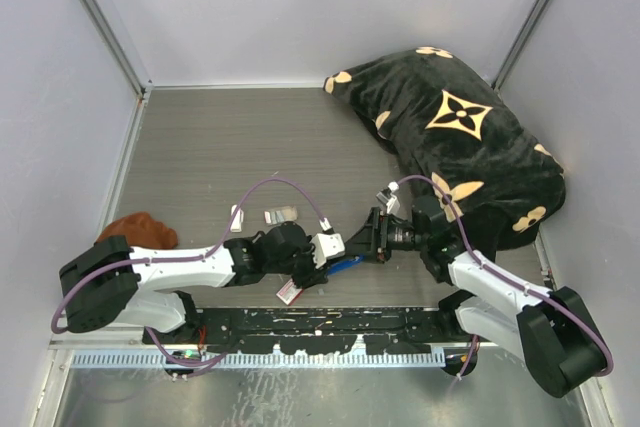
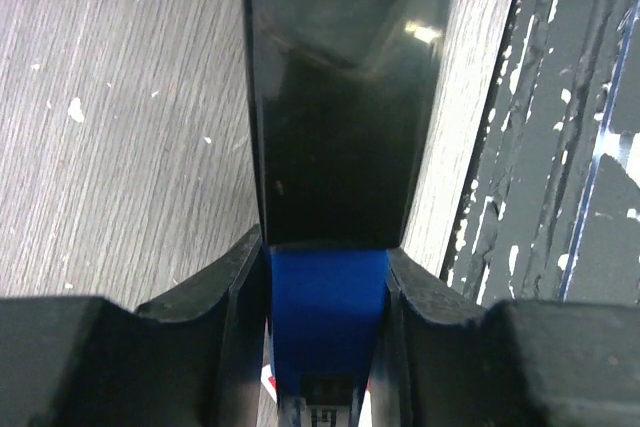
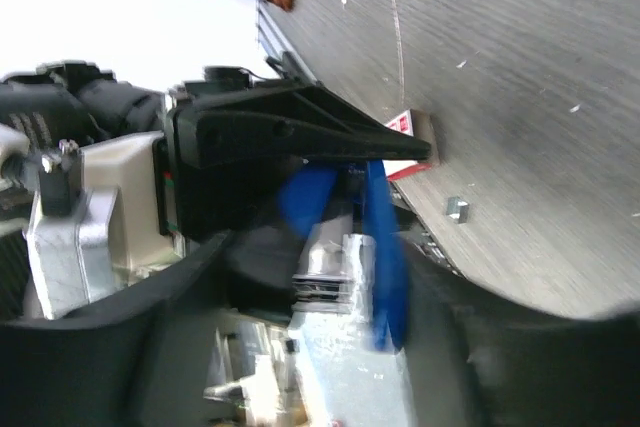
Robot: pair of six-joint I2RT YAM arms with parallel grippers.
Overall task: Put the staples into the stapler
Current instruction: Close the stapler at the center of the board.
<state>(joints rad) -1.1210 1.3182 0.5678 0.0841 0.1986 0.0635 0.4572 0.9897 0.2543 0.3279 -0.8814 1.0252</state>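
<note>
**A:** Where are the staples sitting right now?

**B:** The small silvery-grey block of metal staples (image 3: 322, 269) is lying at the silver channel of the slim blue desk stapler with black trim (image 2: 325, 312). I cannot tell whether it is seated all the way. The left jaws are gripping that stapler by its blue sides. The right jaws are standing open around its other end, holding nothing I can see.

**A:** So what should the arms be minding?

**B:** I'd say the left jaws should be holding the stapler level while the right ones are nudging the block straight along the channel. If the block is going in skewed, it is probably going to jam.

**A:** And around the stapler?

**B:** A grey wood-grain bench (image 1: 220, 147) is lying under it. A red-and-white cardboard box (image 1: 290, 292) is resting just beside the stapler, on its near side. A black plush cushion with tan flowers (image 1: 460, 137) is slumping well beyond it. Pale grey walls (image 1: 300, 7) are closing everything in.
</note>
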